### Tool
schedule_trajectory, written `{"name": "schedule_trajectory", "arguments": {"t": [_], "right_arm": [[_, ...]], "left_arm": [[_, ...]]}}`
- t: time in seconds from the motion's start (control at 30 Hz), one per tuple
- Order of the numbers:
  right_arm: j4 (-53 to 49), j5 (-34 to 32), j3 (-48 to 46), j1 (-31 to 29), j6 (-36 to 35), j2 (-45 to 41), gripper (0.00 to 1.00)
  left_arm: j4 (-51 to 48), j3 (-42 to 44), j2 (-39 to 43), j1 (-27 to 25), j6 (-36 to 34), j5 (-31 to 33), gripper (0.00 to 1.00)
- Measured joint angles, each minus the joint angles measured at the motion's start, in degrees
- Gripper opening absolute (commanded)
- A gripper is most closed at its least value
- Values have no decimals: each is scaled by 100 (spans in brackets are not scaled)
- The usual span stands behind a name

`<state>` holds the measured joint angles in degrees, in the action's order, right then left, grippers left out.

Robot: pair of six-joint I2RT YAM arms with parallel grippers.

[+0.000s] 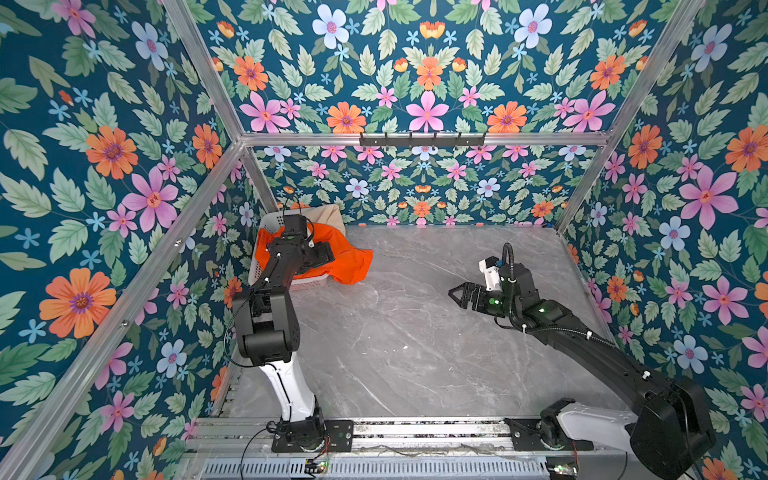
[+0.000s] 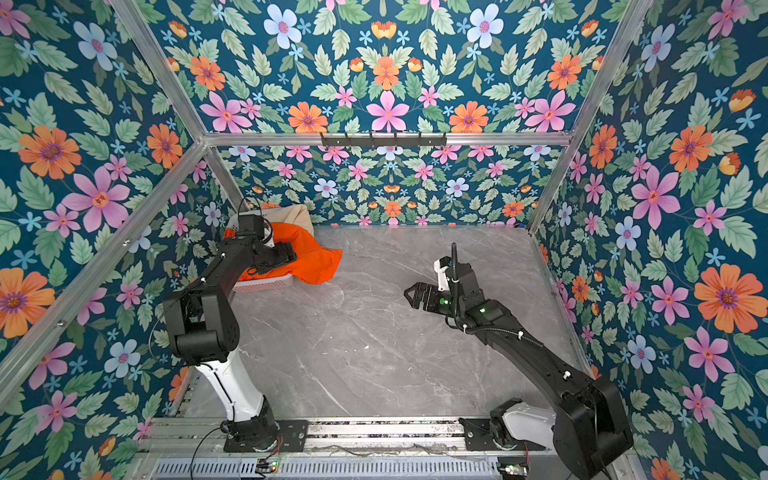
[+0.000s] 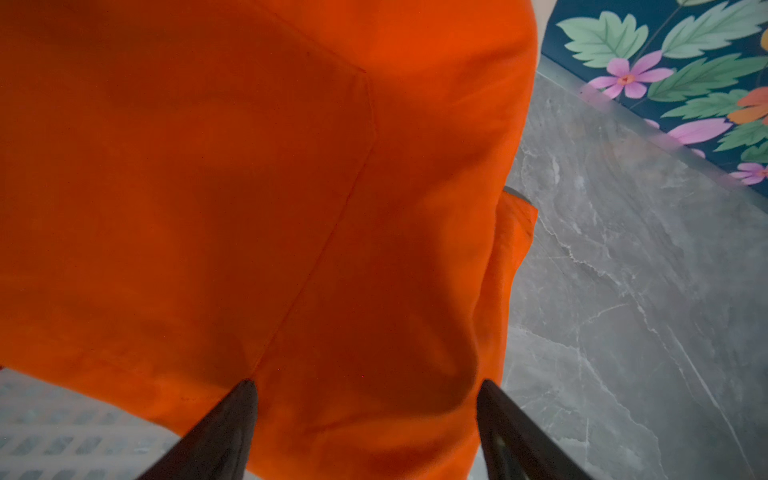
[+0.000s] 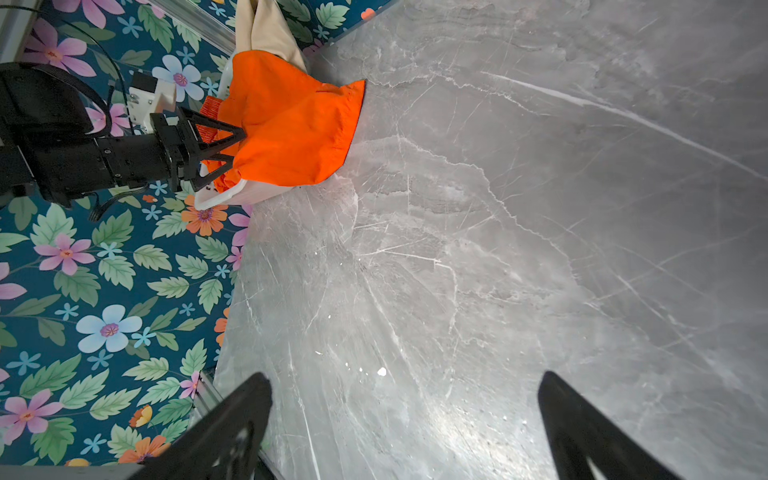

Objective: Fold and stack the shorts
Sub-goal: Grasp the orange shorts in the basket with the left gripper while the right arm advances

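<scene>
The orange shorts (image 1: 347, 259) (image 2: 318, 259) hang out of a white basket (image 1: 309, 284) at the back left, one leg spilling onto the table. Beige shorts (image 1: 331, 216) (image 4: 266, 33) lie behind them in the basket. My left gripper (image 1: 324, 258) (image 4: 239, 147) is over the basket with its jaws wide apart. A bulge of orange shorts (image 3: 291, 166) sits between the jaws of my left gripper (image 3: 365, 382) in the left wrist view. My right gripper (image 1: 455, 297) (image 4: 405, 378) hovers open over bare table at the right, nothing between its fingers.
The grey marble table (image 1: 415, 340) lies between the two arms. Floral walls with aluminium frame bars (image 1: 419, 139) close in the left, back and right sides. The basket (image 2: 266, 284) stands tight in the back left corner.
</scene>
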<state>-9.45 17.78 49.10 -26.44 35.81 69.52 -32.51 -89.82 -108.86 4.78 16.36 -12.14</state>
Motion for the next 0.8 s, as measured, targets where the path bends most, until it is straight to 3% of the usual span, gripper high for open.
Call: {"name": "schedule_trajectory", "arguments": {"t": [0.27,0.43,0.63,0.8], "right_arm": [[37,-4,-11,-7,74,9,99],[42,-13,-20,-13,127,9,99],[50,-79,-55,-13,164,11,99],[74,-107,-55,-13,212,90,99]], "left_arm": [[131,166,-7,98,184,-157,82],[549,704,396,570,841,-52,82],[1071,970,570,946,1663,-151,89],[1366,660,94,1126,2155,-317,99]]}}
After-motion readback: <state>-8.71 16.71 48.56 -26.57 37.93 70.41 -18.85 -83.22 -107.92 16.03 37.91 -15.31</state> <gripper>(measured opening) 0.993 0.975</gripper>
